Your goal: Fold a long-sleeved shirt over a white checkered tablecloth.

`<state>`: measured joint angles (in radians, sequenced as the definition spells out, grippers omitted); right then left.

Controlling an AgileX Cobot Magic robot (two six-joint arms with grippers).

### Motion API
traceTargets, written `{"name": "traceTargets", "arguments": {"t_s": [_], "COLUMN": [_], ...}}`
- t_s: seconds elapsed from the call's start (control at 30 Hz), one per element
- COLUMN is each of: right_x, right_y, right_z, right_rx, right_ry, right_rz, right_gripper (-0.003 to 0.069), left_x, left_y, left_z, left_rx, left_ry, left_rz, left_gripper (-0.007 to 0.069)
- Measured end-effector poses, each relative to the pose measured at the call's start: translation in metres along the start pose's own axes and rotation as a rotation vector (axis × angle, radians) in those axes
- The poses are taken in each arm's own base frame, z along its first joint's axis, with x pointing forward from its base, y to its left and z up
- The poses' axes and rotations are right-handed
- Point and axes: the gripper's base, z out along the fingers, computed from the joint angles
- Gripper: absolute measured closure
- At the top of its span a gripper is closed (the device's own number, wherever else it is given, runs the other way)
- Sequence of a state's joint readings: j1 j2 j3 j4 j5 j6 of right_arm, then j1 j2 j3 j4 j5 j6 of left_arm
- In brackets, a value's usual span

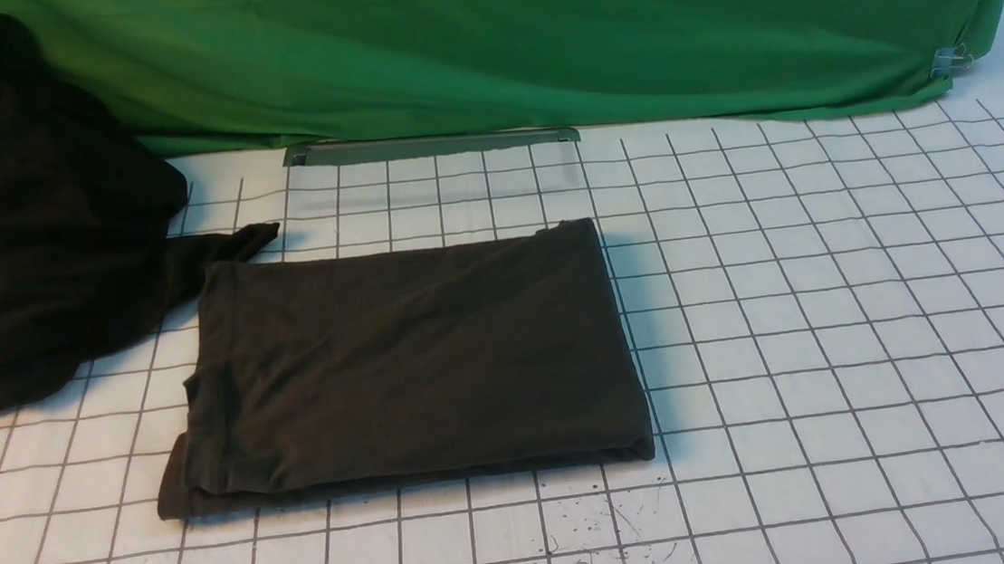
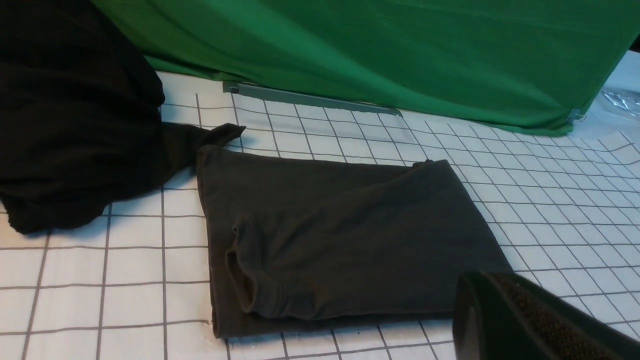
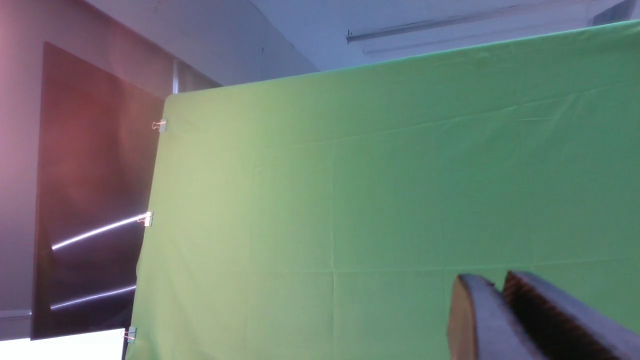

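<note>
Black cloth sits heaped at the far left of the worktop: a spare garment heap (image 1: 24,215) with no print showing, one loose tail reaching toward the folded piece and seeming to touch or just overlap its far-left corner; which of the two, I cannot tell. Beside it, left of centre, the long-sleeved shirt (image 1: 409,363) lies on the white checkered tablecloth (image 1: 831,308) as a flat, layered rectangle, its long axis running left to right across the worktop. The chest print and neck label are not visible; they are presumably turned inside the folds. In the left wrist view a rounded sleeve or collar fold shows on the shirt's top layer near one short edge.

The left end effector (image 2: 505,310) hovers short of the shirt, fingers together and holding nothing, so the shirt lies ahead of it and toward the robot's right. Judging from this, the left arm is the nearer one for any tidying move.

Further right, the tablecloth carries nothing but ink specks near the front edge. The right end effector (image 3: 500,310) points up at the green cloth (image 3: 390,190), away from the shirt; its fingers look nearly together with nothing between them, though only their tips are in frame, so I cannot tell its state for sure. Neither arm appears in the front view.
</note>
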<state>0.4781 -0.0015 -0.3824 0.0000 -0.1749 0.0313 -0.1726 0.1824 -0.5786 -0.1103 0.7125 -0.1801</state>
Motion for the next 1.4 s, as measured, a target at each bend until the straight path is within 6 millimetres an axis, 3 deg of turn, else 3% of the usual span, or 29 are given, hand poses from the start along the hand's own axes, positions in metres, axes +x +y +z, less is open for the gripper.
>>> {"name": "traceTargets", "arguments": {"t_s": [0.57, 0.83, 0.9, 1.03, 1.23, 1.4], "right_x": [0.000, 0.000, 0.000, 0.000, 0.000, 0.000], "right_y": [0.000, 0.000, 0.000, 0.000, 0.000, 0.000], "right_z": [0.000, 0.000, 0.000, 0.000, 0.000, 0.000], "right_rx": [0.000, 0.000, 0.000, 0.000, 0.000, 0.000], "right_ry": [0.002, 0.004, 0.004, 0.004, 0.005, 0.005], "right_rz": [0.001, 0.001, 0.001, 0.001, 0.001, 0.001], "right_gripper": [0.0543, 0.0528, 0.0524, 0.0515, 0.0501, 0.0490], "left_x": [0.000, 0.004, 0.011, 0.046, 0.109, 0.119], "left_y": [0.000, 0.004, 0.007, 0.022, 0.049, 0.053], "left_z": [0.000, 0.005, 0.008, 0.022, 0.051, 0.055], "left_rx": [0.001, -0.027, -0.043, -0.135, -0.229, -0.239], "left_ry": [-0.006, -0.097, -0.171, -0.262, -0.128, -0.097], "left_rz": [0.010, 0.170, 0.212, 0.241, 0.284, 0.303], "left_gripper": [0.0623, 0.0623, 0.0623, 0.0623, 0.0622, 0.0622]}}
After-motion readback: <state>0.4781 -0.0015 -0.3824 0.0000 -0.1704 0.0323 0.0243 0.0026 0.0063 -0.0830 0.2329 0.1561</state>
